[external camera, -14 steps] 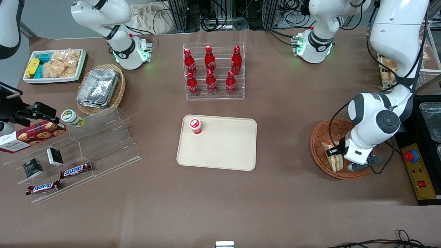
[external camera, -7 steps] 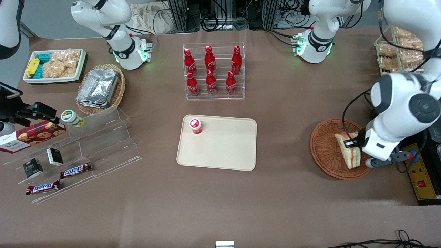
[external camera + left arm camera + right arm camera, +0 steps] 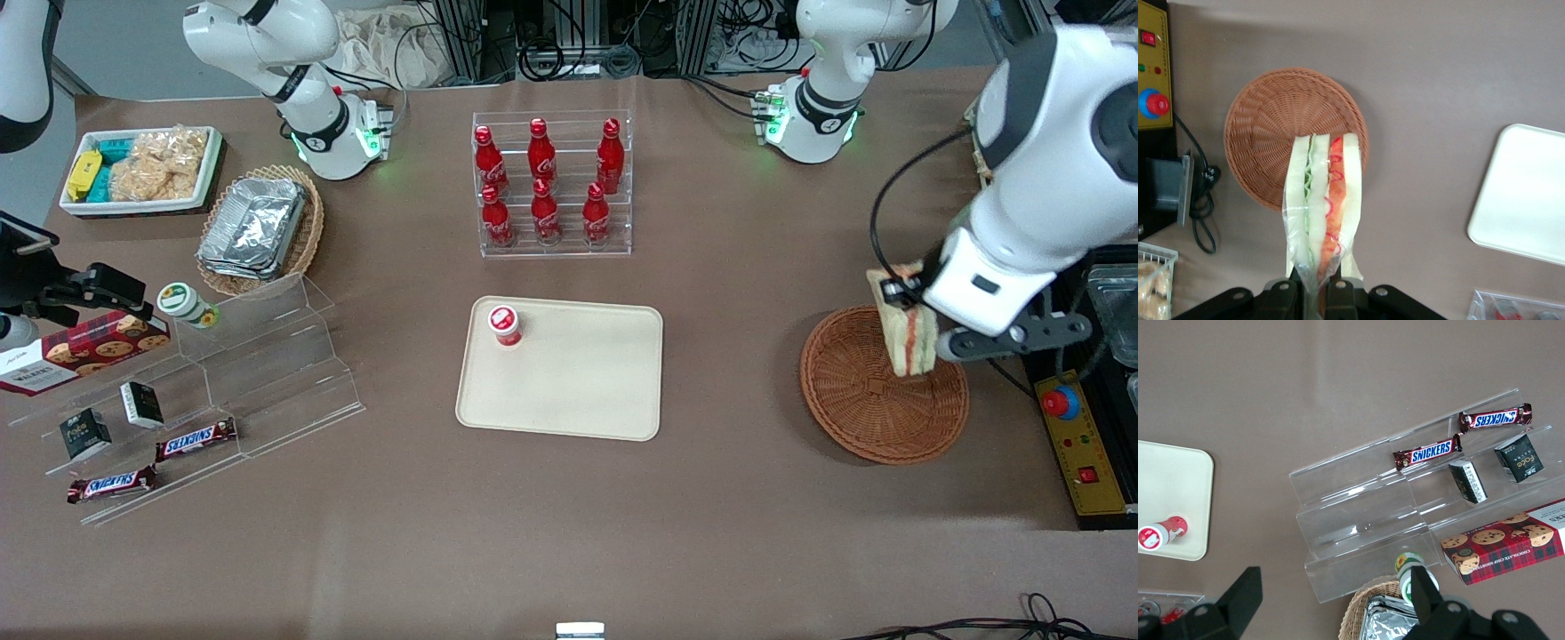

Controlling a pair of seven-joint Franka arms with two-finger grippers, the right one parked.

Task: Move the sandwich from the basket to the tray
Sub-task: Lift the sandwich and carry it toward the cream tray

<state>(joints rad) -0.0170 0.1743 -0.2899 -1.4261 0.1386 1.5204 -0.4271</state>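
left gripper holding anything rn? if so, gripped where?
Yes. The gripper is shut on the sandwich, pinching one narrow end of its clear wrapper. The wedge hangs lifted above the basket, not touching it.

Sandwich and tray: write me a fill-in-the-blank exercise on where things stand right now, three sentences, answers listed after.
1. The gripper is shut on the ____, which hangs above the basket.
2. The basket now holds ____.
3. The one thing standing on the tray is a red-capped ____.

Missing words: sandwich; nothing; bottle
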